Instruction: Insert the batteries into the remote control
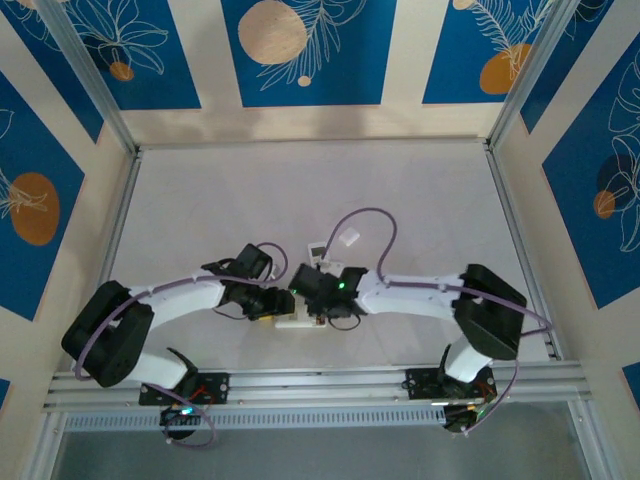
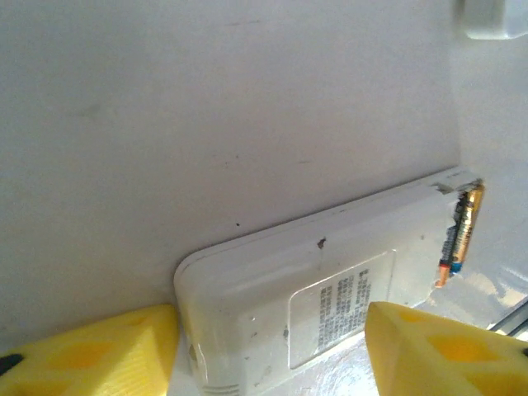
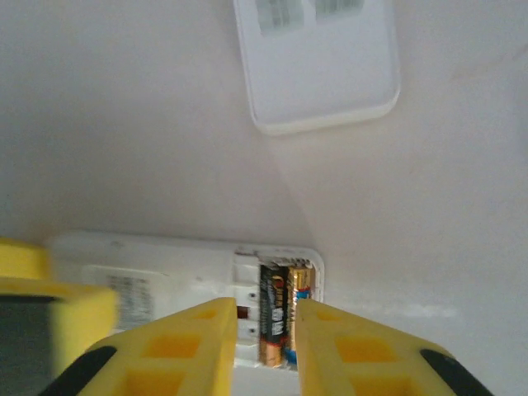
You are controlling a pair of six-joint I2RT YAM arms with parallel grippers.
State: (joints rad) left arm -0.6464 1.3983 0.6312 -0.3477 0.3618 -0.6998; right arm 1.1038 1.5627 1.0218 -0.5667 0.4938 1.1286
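Observation:
The white remote lies back-up on the table, its battery bay open at the far end. My left gripper straddles the remote's near end, one yellow finger against its edge and the other across its label side. Two batteries lie side by side in the bay: a dark one and an orange-gold one. My right gripper hovers just above the bay, its fingers a narrow gap apart with nothing between them. From above, both grippers meet over the remote.
A flat white labelled piece lies on the table just beyond the remote. Another small white piece sits by the right arm's cable. Metal frame rails edge the table.

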